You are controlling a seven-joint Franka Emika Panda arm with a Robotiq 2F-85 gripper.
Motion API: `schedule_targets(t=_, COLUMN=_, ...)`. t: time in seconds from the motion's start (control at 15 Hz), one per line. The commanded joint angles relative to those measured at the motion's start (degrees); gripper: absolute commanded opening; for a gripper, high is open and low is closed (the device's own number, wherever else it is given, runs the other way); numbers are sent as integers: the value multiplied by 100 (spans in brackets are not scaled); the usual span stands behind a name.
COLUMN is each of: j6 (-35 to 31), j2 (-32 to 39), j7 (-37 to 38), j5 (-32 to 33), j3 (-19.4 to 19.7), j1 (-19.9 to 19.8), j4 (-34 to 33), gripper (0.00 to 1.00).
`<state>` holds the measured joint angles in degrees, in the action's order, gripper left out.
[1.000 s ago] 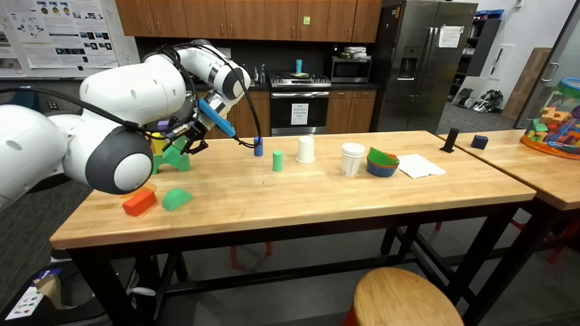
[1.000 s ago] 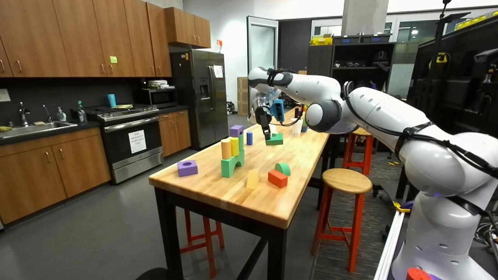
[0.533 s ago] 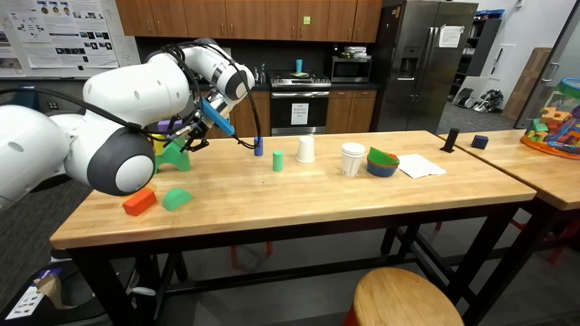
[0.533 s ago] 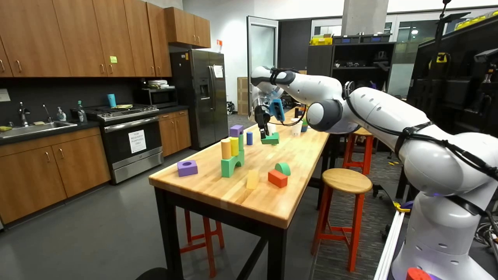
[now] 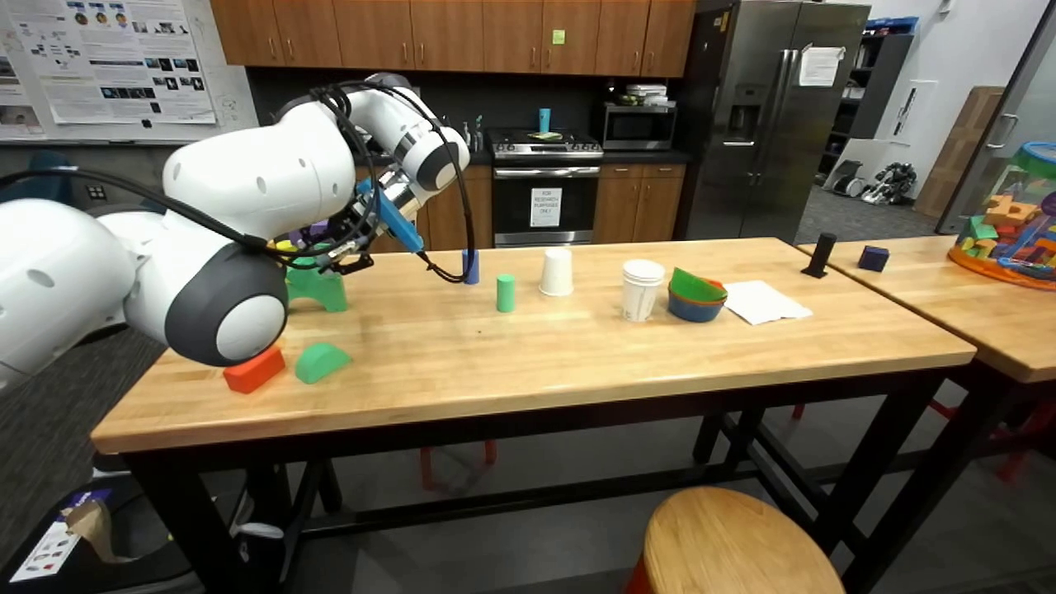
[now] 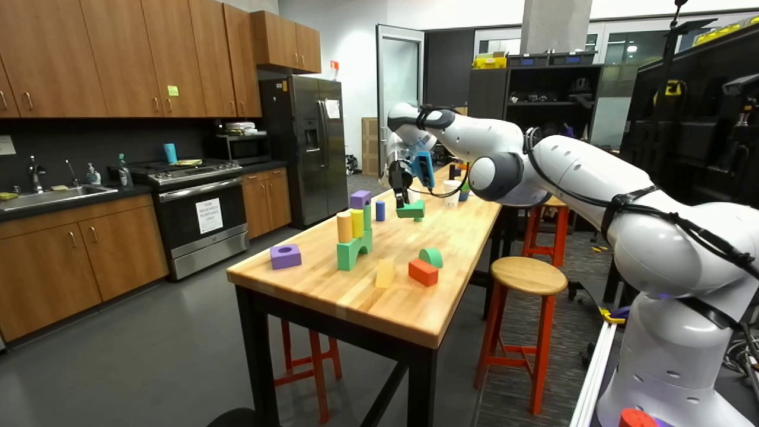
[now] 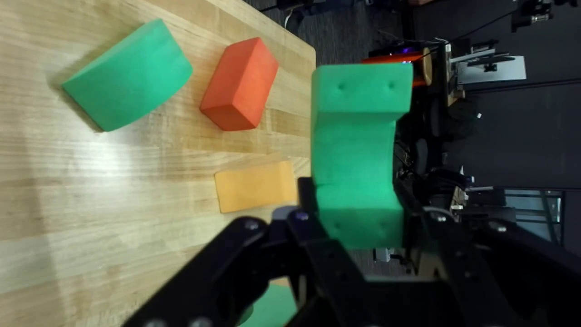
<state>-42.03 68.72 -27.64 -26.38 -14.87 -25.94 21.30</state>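
Note:
My gripper (image 6: 402, 196) is shut on a green arch-shaped block (image 7: 356, 145), with a finger on each side of its near end. The block also shows in an exterior view (image 6: 410, 210), held above the table. It is nearest a block tower: a green arch base (image 6: 354, 249) bearing an orange cylinder (image 6: 344, 228), a yellow block (image 6: 357, 224) and a green piece (image 6: 367, 217). A purple arch (image 6: 360, 198) sits on top. In an exterior view, my arm partly hides the tower behind the gripper (image 5: 351, 262).
A red block (image 7: 240, 86), a green half-round (image 7: 129, 77) and an orange-yellow piece (image 7: 255, 186) lie near the table end. A purple block (image 6: 286, 256) lies beyond the tower. A blue cylinder (image 5: 470, 267), green cylinder (image 5: 506, 294), white cups (image 5: 557, 273) and bowls (image 5: 695, 309) stand farther along.
The held block has moved left toward the tower in an exterior view and turned somewhat. The arm has shifted a little right in both exterior views. The blocks on the table have not moved.

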Motion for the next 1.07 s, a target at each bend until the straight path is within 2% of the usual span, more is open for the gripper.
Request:
schedule_targets(t=0.0, j6=106, j2=70, j7=224, j5=-171, j3=-142, j1=-87, j4=-68, gripper=16)
schedule_targets(t=0.73, j6=229, j2=122, j7=598, j5=-889, j3=-464, j1=-377, j4=-34, gripper=16)
schedule_targets(t=1.0, j6=243, j2=-67, j7=390, j5=-887, j3=-373, j1=-454, j4=-51, gripper=16)
